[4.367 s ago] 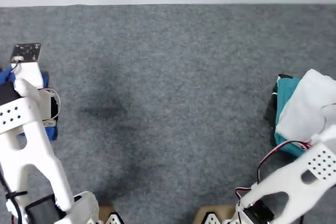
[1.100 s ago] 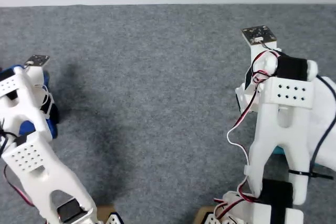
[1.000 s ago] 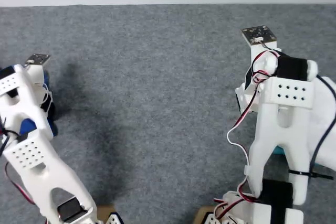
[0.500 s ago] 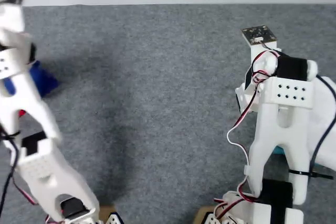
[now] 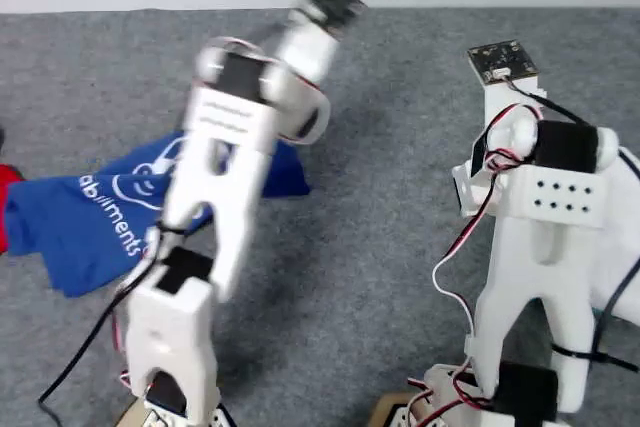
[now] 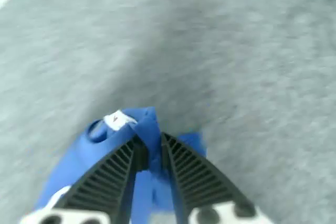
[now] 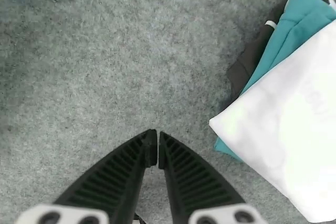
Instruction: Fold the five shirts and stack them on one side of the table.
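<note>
The left tool [image 6: 149, 148] is clamped on a bunched fold of the blue cotton shirt with white print [image 5: 90, 212]. In the high view the shirt hangs from the grip near the middle and trails out to about 9 o'clock on the grey felt-covered surface [image 5: 400, 97]. Its far end lies just beside a scrap of red cloth [image 5: 5, 209] at the 9 o'clock edge. The right tool [image 7: 157, 141] has its fingers together on nothing and hovers over bare felt. Just beside it, toward 3 o'clock, are the white folded shirt [image 7: 294, 145], the teal folded shirt [image 7: 296, 27] under it and a dark garment [image 7: 251, 59] at the bottom.

The step in hand looks to be bringing the blue shirt to the middle and spreading it flat. To do that well, the pinched edge should probably be set down toward 12 o'clock with the cloth pulled taut, so the body lies flat and not rumpled. The right tool could then take the opposite corner. As the grip is on a bunched fold, a corner may tuck under on release.

The open room is in the middle and toward 12 o'clock, where the felt ends at a pale wall. The 3 o'clock side is taken by the stack, and a careless sweep of the right arm could nudge it. The red cloth could catch on the trailing hem.
</note>
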Tool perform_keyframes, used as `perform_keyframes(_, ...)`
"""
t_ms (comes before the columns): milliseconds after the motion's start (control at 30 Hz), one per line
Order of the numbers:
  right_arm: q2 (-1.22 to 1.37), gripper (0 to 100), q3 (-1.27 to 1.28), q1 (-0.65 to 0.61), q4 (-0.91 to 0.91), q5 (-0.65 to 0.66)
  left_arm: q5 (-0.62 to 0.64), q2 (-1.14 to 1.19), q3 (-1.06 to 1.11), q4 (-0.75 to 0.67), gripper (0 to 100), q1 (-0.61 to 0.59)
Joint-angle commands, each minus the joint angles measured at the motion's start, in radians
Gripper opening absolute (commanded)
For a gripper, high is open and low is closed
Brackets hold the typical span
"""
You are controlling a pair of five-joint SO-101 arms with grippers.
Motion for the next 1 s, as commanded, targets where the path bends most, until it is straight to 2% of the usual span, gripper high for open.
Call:
perform_keyframes(0, -0.038, 1.1, -0.006, -0.004, 0.038, 0.014, 0.068, 0.044, -0.093, -0.017, 11, 0.031)
perform_keyframes(67, -0.038, 1.2, -0.006, -0.008, 0.038, 0.014, 0.107, 0.046, -0.179, 0.032, 16, 0.02)
perform_keyframes(200, -0.036, 2.9, -0.005, -0.021, 0.03, 0.009, 0.081, 0.046, -0.374, 0.144, 18, -0.002)
perform_keyframes(367, 0.018, 12.1, -0.006, -0.117, 0.033, 0.005, 0.058, -0.031, -0.386, 0.143, 18, -0.094)
perform_keyframes(600, 0.096, 12.5, -0.006, -0.404, 0.036, -0.051, 0.041, -0.293, -0.016, 0.141, 17, -0.339)
perform_keyframes(800, 0.245, 13.0, -0.011, -0.622, 0.022, -0.051, -0.098, -0.482, 0.337, 0.137, 17, -0.632)
perform_keyframes(900, 0.349, 14.6, -0.026, -0.702, -0.028, -0.049, -0.164, -0.502, 0.43, 0.121, 17, -0.761)
perform_keyframes(967, 0.421, 19.3, -0.057, -0.736, -0.07, -0.025, -0.198, -0.5, 0.463, 0.118, 17, -0.829)
